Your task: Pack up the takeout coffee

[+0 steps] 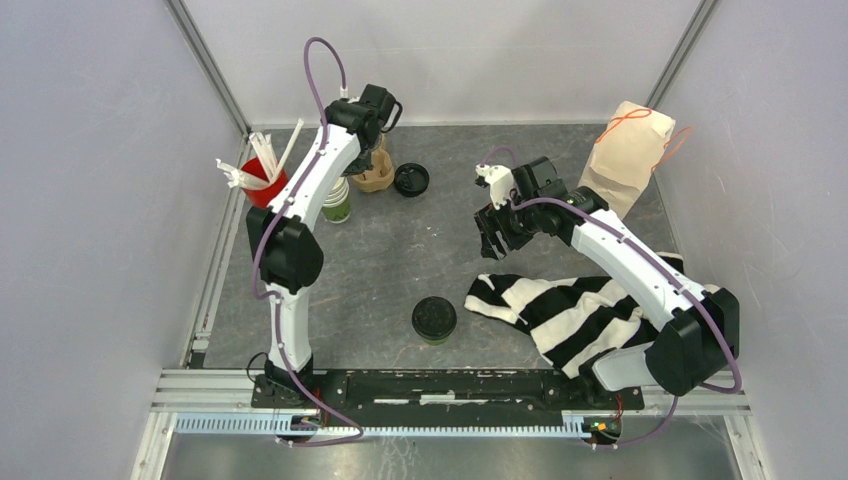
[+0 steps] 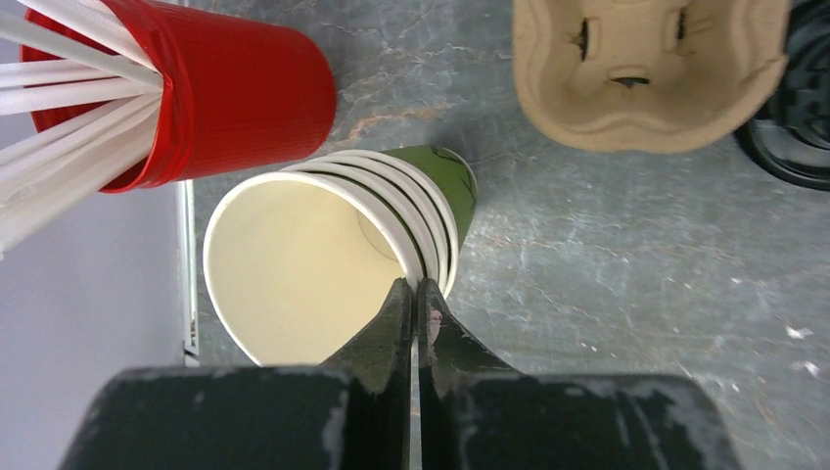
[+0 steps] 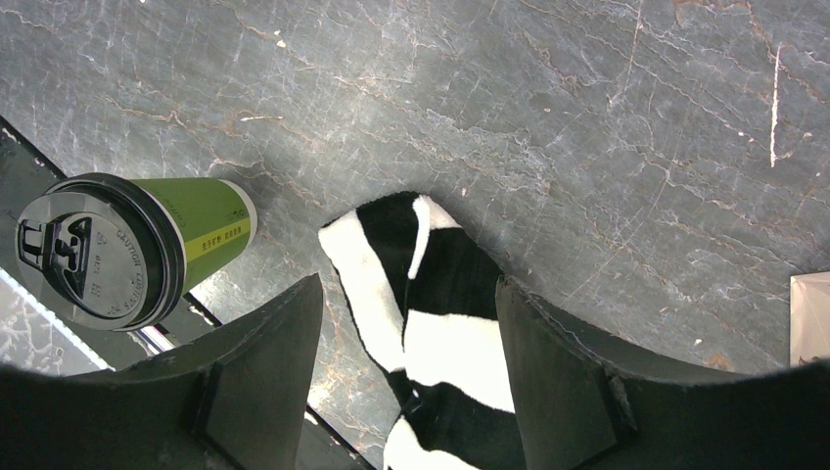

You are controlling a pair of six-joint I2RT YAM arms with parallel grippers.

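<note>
A stack of nested green paper cups (image 2: pixel 323 255), cream inside, stands next to the red cup; it also shows in the top view (image 1: pixel 339 205). My left gripper (image 2: pixel 416 289) is shut on the rim wall of the top cup, one finger inside and one outside. In the top view its fingers are hidden under the arm. A second green cup (image 1: pixel 434 319) with a black lid stands at the near middle; it also shows in the right wrist view (image 3: pixel 108 250). A loose black lid (image 1: pixel 411 179) lies by the carrier. My right gripper (image 1: pixel 492 235) (image 3: pixel 407 284) is open and empty above the striped cloth's end.
The red cup with white straws (image 1: pixel 262 182) (image 2: pixel 235 93) stands left of the stack. The brown pulp carrier (image 1: pixel 375 177) (image 2: pixel 646 73) stands right of it. A black-and-white striped cloth (image 1: pixel 570 305) (image 3: pixel 431 323) lies under the right arm. A paper bag (image 1: pixel 625 150) lies at the far right.
</note>
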